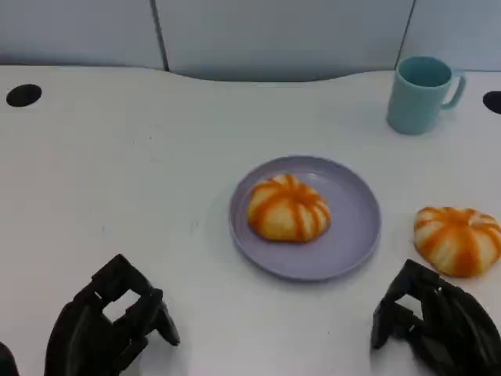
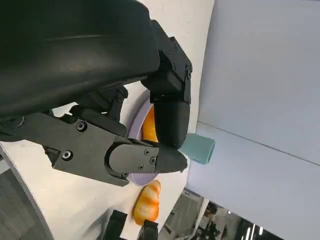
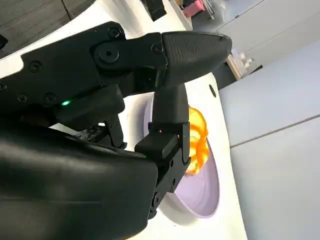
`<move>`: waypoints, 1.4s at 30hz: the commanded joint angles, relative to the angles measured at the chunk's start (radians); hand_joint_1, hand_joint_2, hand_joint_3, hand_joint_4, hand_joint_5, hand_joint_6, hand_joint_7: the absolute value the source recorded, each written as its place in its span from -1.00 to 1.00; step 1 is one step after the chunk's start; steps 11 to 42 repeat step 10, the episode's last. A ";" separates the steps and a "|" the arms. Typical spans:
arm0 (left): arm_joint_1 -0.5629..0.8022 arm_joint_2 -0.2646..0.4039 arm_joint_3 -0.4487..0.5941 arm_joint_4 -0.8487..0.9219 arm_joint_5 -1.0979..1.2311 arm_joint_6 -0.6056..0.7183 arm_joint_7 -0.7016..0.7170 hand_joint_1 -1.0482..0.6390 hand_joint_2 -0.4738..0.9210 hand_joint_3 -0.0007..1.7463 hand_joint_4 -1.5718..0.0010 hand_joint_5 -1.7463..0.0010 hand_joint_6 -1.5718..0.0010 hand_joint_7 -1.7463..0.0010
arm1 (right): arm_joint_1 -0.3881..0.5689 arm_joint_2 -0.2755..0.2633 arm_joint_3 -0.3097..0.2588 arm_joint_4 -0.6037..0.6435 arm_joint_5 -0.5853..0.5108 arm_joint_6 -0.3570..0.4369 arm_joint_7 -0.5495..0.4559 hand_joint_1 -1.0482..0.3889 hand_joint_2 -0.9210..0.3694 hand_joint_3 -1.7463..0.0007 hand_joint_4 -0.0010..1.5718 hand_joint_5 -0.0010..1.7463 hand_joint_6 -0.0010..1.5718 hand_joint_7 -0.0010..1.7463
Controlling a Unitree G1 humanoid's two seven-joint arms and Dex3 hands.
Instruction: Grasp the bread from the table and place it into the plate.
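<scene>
1 bread [image 1: 457, 240] lies on the table right of the plate [image 1: 356, 235], just beyond the empty, closed right hand [image 1: 434, 325], far nearer than the empty left hand [image 1: 106, 325].

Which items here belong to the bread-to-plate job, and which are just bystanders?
Job items:
- bread on the table, beside the plate
- purple plate, already holding one bread
- right hand, nearest the loose bread
- left hand

Bystanders:
- teal mug
- white table
</scene>
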 commanded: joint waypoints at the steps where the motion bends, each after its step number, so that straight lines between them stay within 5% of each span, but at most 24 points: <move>1: -0.001 0.004 0.009 0.011 0.008 -0.013 -0.011 -0.32 1.00 -0.65 0.01 -1.00 0.32 -1.00 | 0.002 -0.020 -0.014 -0.005 -0.016 -0.007 -0.017 -0.33 -1.00 0.59 -0.12 1.00 -0.27 0.76; 42: 0.009 0.011 -0.001 -0.008 0.013 -0.002 -0.023 -0.32 1.00 -0.65 0.02 -1.00 0.33 -1.00 | -0.018 -0.019 -0.020 0.033 -0.001 -0.022 0.030 -0.33 -1.00 0.58 -0.12 1.00 -0.28 0.74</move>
